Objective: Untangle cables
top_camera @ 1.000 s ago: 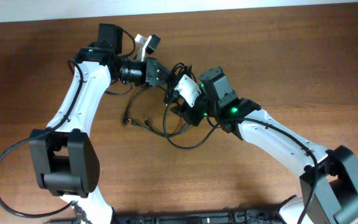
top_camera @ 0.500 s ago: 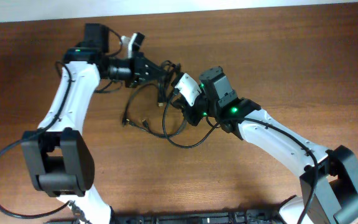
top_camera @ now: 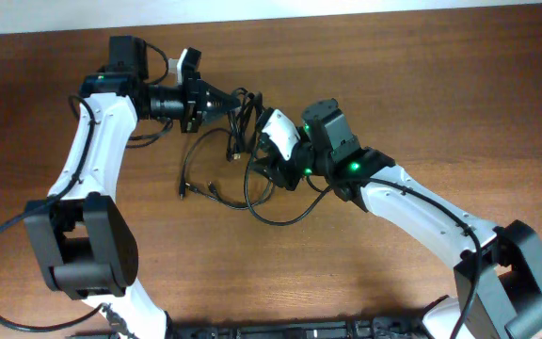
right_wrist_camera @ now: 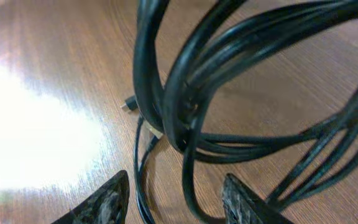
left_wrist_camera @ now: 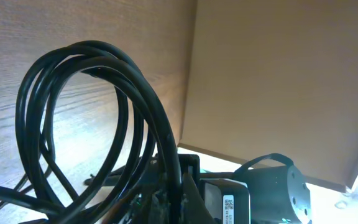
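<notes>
- The left gripper (top_camera: 222,95) is closed tight on the cables (left_wrist_camera: 92,53), and their loops hang down from its fingertips.
- The right gripper (right_wrist_camera: 174,184) stands part open; a few strands run between its fingers (right_wrist_camera: 107,202), and none looks pinched.
- The bundle hangs between the two grippers, above the table (top_camera: 422,94).
- Loose loops and a small plug end (right_wrist_camera: 128,102) lie on the wood below.
</notes>
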